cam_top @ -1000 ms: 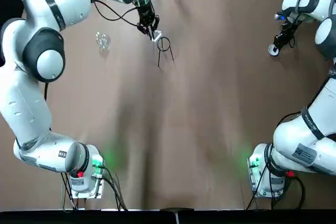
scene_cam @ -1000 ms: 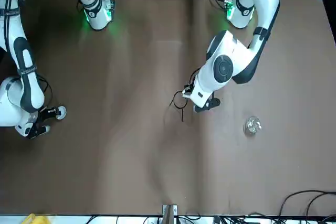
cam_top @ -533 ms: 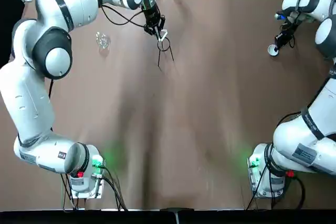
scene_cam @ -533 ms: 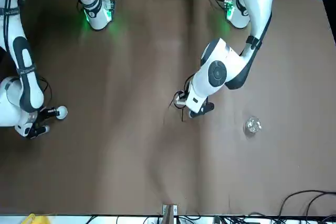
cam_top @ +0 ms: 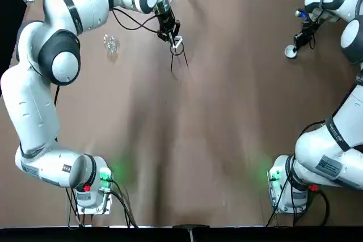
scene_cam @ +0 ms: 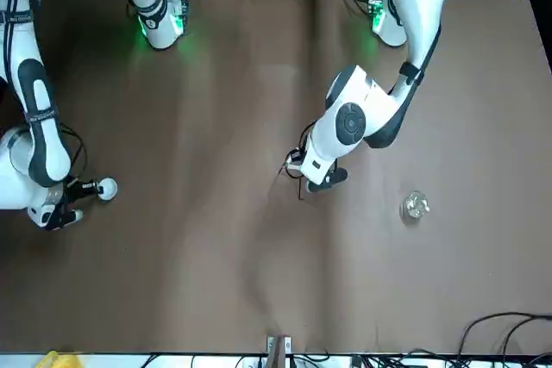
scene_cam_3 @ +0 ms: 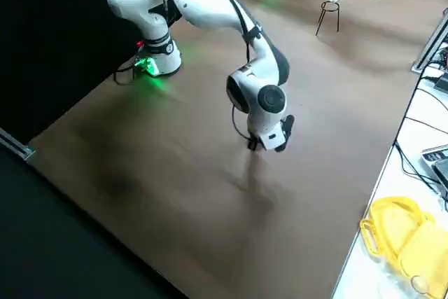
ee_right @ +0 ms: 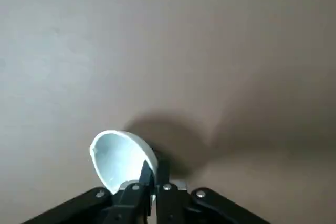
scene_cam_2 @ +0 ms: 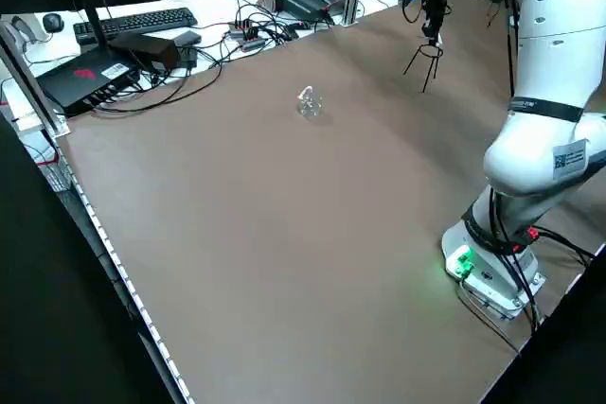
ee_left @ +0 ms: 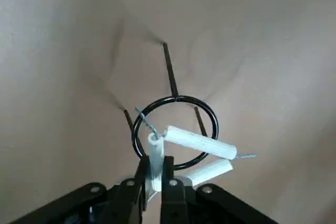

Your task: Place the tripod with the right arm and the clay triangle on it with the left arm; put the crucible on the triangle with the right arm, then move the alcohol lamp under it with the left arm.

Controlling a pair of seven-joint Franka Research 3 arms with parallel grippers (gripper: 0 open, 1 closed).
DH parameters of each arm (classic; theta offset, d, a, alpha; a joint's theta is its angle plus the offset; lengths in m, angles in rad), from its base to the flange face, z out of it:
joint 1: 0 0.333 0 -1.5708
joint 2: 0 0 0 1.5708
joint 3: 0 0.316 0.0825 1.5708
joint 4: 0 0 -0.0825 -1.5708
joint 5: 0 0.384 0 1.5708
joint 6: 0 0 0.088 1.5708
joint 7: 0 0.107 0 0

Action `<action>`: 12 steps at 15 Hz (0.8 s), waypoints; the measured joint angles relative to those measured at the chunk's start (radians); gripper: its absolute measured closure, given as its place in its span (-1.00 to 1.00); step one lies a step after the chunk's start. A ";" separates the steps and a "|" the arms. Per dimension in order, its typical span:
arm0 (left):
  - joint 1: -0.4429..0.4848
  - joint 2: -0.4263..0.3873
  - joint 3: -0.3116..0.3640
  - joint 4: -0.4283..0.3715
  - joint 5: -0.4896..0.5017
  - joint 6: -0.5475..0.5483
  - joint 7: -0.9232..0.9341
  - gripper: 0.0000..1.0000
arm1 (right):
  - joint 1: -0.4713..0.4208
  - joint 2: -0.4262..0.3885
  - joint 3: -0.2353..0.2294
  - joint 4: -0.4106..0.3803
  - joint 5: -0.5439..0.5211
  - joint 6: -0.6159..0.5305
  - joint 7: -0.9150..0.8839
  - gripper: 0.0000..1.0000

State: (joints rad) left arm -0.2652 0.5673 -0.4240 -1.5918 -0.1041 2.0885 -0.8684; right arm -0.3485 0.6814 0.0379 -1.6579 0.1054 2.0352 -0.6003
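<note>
White clay tubes strung on twisted wire make up the clay triangle [ee_left: 200, 142], and the left end effector [ee_left: 154, 169] grips it by one tube, its fingers closed on that side. It is at the ring of the tripod [ee_left: 175, 99], overlapping part of the ring in the left wrist view; whether the two touch, I cannot tell. The tripod, of black wire, stands upright on the brown desk [cam_top: 227, 140], its legs spread.

The right end effector [ee_right: 155, 171] is closed on the wall of the crucible [ee_right: 119, 158], a white cup held tilted with its hollow showing. It hangs over the far part of the desk on the robot's right, well apart from the tripod.

Clear glass, rounded and shiny, the alcohol lamp [cam_top: 111, 43] rests on the desk to the left of the tripod, apart from it.
</note>
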 joint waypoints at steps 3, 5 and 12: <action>0.000 0.006 0.001 0.000 0.002 0.000 0.000 0.75 | 0.007 -0.017 0.037 0.045 0.055 -0.113 0.013 0.89; -0.002 0.012 0.001 0.000 0.003 -0.001 0.000 0.75 | 0.011 -0.053 0.065 0.059 0.084 -0.190 0.064 0.89; -0.007 0.030 0.005 0.000 0.006 -0.001 0.000 0.75 | 0.187 -0.208 0.228 0.064 0.099 -0.281 0.568 0.89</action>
State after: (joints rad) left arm -0.2724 0.5968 -0.4191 -1.5921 -0.0978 2.0874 -0.8684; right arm -0.1619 0.4732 0.2662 -1.5935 0.2043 1.7539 -0.0324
